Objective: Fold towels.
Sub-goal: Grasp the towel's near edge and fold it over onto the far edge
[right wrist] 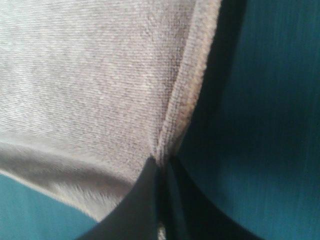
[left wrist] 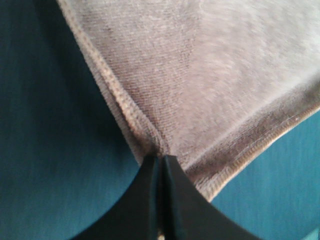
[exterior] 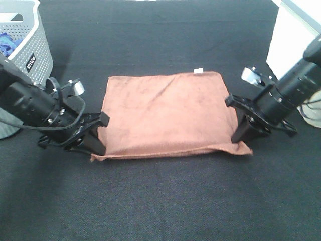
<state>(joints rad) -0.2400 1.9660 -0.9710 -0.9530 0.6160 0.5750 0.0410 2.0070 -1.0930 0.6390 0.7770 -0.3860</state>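
Note:
The rust-brown towel (exterior: 168,113) lies spread out on the black table, its white tag (exterior: 198,71) at the far edge. My left gripper (exterior: 102,146) is shut on the towel's near left corner, pinching the hem (left wrist: 131,116) between its black fingers (left wrist: 145,200). My right gripper (exterior: 238,138) is shut on the near right corner, where the stitched edge (right wrist: 187,105) bunches into the fingers (right wrist: 145,200). Both corners sit low against the table.
A grey perforated basket (exterior: 27,47) holding something blue stands at the far left. A white box (exterior: 293,35) stands at the far right, with a round white base (exterior: 313,113) below it. Black cloth (exterior: 165,201) covers the table.

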